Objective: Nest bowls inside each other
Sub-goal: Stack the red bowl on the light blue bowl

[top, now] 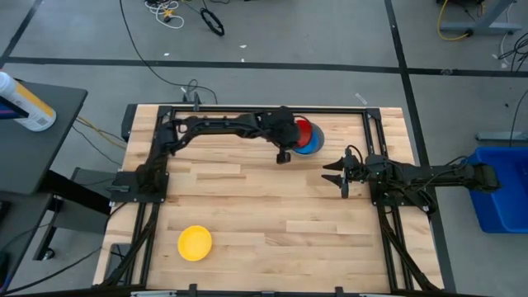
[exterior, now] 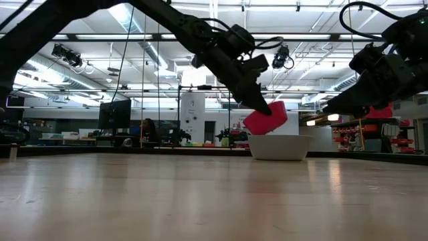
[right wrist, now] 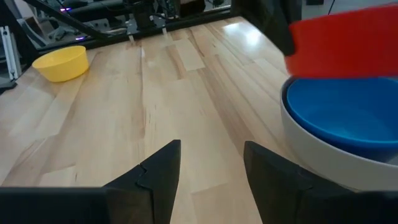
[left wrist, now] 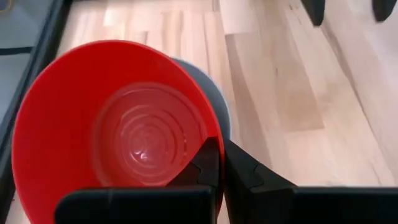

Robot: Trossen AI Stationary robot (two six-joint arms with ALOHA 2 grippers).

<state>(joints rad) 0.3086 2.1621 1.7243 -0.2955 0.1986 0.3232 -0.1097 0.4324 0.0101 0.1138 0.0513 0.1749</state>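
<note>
The red bowl [left wrist: 118, 124] fills the left wrist view, its rim pinched between the closed fingers of the left claw [left wrist: 217, 165], which holds it tilted in the air just above the stack near the far edge of the tabletop [top: 247, 206]. That stack is a blue bowl [right wrist: 342, 115] seated inside the grey bowl [right wrist: 323, 155]. The right claw [right wrist: 211, 162] hovers just beside the stack with its fingers apart, holding nothing. The yellow bowl [top: 195, 242] sits well apart, near the front left corner. To seat the red bowl well, I would level it, centre it over the blue one, lower it and only then let go.
</note>
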